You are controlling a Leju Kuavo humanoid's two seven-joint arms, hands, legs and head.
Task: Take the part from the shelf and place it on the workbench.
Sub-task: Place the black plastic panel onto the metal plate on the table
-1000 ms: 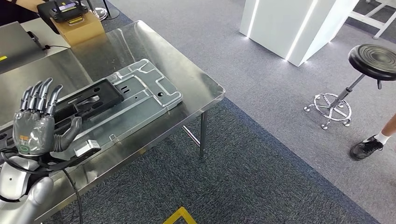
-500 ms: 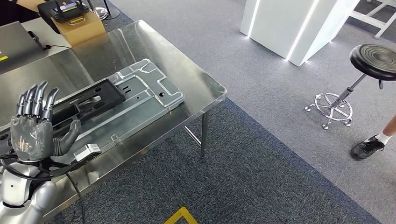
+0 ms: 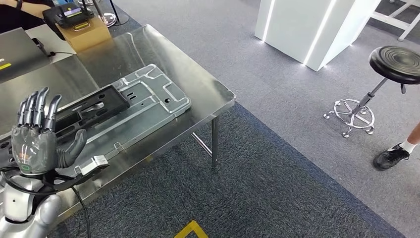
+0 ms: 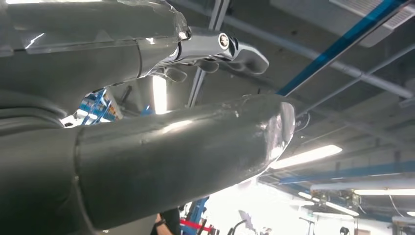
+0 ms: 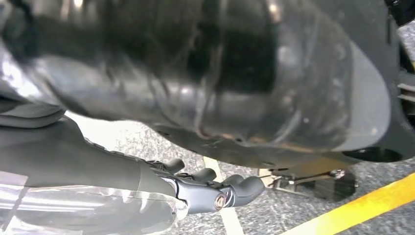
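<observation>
The flat metal plate (image 3: 133, 106) on the worktop (image 3: 198, 74) looks stiff, heavy and slippery, best gripped along an edge; the left hand (image 3: 37, 136) is raised with fingers (image 3: 37, 106) spread and empty, while the right hand (image 5: 210, 191) hangs open, holding nothing.

Workbench (image 3: 198, 79): you see polished sheet steel, glossy.
Tray plate (image 3: 153, 94): pale matt pressed metal.
Part (image 3: 91, 111): black matt plastic.
Left hand (image 3: 37, 134): grey, satin sheen.
Floor (image 3: 277, 163): rough carpet.
Stool (image 3: 396, 62): matt black seat, chromed base.
</observation>
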